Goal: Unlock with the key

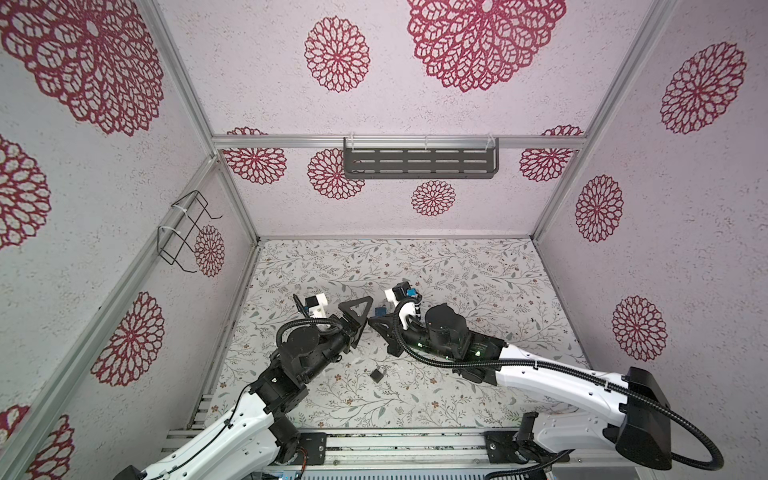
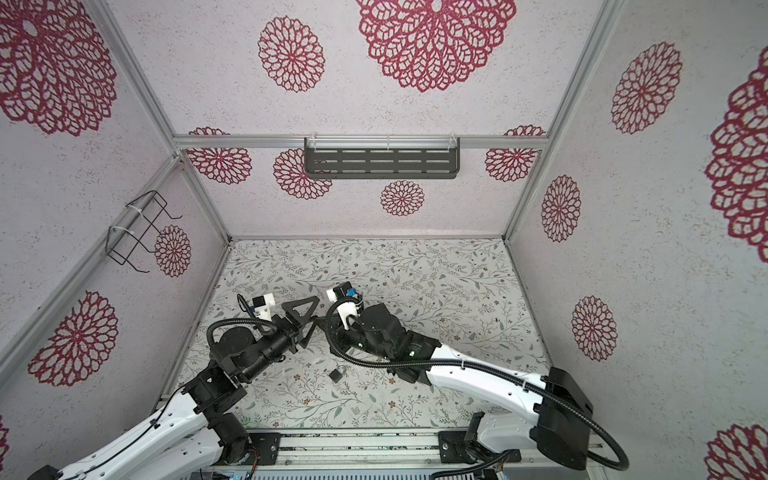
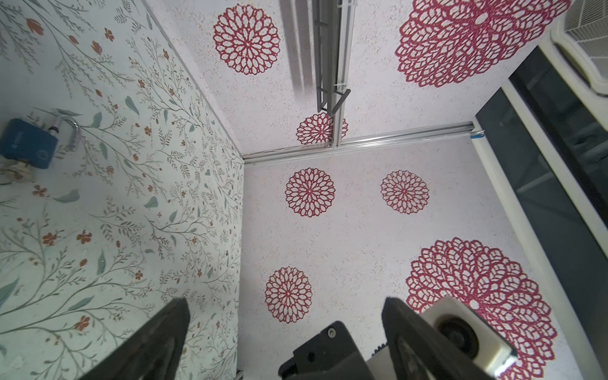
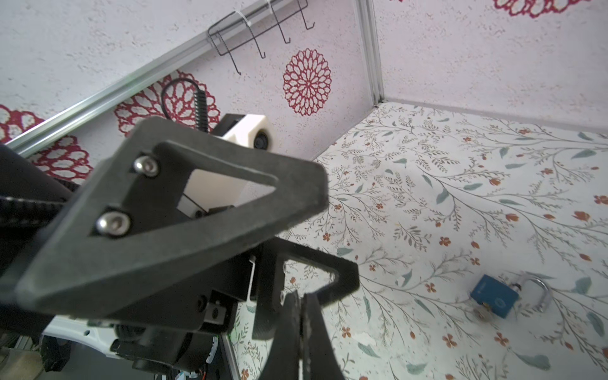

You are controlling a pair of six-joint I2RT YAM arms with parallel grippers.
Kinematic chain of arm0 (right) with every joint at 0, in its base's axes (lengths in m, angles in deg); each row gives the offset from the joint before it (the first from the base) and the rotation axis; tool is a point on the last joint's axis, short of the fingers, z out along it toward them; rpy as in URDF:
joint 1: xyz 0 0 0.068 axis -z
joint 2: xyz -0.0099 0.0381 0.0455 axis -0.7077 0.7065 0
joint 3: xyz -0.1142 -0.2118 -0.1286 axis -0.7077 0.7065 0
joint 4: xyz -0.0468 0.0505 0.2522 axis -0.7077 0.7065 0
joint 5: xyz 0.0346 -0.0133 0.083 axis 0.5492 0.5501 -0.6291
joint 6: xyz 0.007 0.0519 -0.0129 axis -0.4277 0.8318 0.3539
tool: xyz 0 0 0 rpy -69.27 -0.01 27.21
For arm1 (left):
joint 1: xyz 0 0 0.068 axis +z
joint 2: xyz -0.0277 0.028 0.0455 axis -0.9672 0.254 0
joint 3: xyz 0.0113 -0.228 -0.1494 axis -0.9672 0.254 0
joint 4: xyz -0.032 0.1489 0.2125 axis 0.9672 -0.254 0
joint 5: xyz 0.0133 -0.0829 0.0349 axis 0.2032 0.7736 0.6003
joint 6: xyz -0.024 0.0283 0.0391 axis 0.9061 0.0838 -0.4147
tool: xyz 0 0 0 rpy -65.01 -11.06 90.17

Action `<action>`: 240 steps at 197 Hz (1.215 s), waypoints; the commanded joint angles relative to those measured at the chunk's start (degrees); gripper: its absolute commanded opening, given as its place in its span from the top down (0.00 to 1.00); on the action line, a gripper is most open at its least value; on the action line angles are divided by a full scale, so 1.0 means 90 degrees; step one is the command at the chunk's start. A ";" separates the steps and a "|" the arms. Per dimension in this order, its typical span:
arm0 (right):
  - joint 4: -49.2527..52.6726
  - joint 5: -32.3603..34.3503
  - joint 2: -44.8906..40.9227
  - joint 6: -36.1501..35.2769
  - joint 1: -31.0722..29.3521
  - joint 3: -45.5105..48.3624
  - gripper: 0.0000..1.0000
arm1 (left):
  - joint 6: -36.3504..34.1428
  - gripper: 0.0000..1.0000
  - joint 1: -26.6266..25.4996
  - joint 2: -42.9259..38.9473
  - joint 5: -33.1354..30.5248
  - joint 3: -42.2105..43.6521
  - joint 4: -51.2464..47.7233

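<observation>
A blue padlock [image 4: 493,300] lies flat on the flowered table [image 1: 457,270], and in a top view the padlock [image 1: 379,311] shows just beyond both fingertips. One leg of its silver shackle [image 3: 74,135] looks free of the body. A key [image 4: 482,314] sticks out of the body's other end, and the key [image 3: 13,173] is held by nothing. My left gripper [image 3: 286,301] is open and empty, raised beside the lock. The right gripper [image 4: 301,296] is shut with nothing seen between its fingers. It sits tip to tip with the left gripper [image 1: 365,320].
A small dark padlock [image 1: 377,374] lies nearer the front edge between the two arms, and the same padlock [image 2: 336,374] is seen below the grippers. A grey shelf [image 1: 419,162] hangs on the back wall and a wire rack [image 1: 187,232] on the left wall.
</observation>
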State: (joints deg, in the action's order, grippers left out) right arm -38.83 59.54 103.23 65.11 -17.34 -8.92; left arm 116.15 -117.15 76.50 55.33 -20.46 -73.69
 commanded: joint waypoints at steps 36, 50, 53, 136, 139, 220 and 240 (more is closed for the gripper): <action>-0.0815 -0.0347 0.0183 -0.0307 0.0045 -0.0347 1.00 | 0.0865 0.03 -0.0196 0.0085 -0.0433 0.0028 0.0577; -0.0820 -0.0366 0.0243 -0.0277 0.0043 -0.0306 1.00 | 0.0921 0.05 -0.0233 0.0075 -0.0541 0.0062 0.0699; -0.0811 -0.0373 0.0247 -0.0273 0.0046 -0.0293 1.00 | 0.0925 0.06 -0.0240 0.0075 -0.0557 0.0078 0.0753; -0.0759 -0.0248 0.0002 -0.0300 0.0084 -0.0073 1.00 | 0.0856 0.20 -0.0299 -0.0223 -0.0932 0.0158 0.0454; -0.0761 -0.0232 -0.0020 -0.0297 0.0081 -0.0053 1.00 | 0.0856 0.21 -0.0294 -0.0252 -0.0960 0.0173 0.0416; -0.0815 -0.0055 -0.0228 -0.0358 0.0099 0.0065 1.00 | 0.0692 0.57 -0.0297 -0.0317 -0.1017 0.0022 -0.0002; -0.0815 -0.0090 -0.0166 -0.0384 0.0104 -0.0006 1.00 | 0.0665 0.61 -0.0294 -0.0242 -0.0942 -0.0050 -0.0030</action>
State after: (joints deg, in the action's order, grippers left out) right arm -43.93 58.31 102.62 63.06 -16.69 -6.84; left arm 123.30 -119.29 73.68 46.17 -19.47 -72.91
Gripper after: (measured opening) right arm 0.044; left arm 0.422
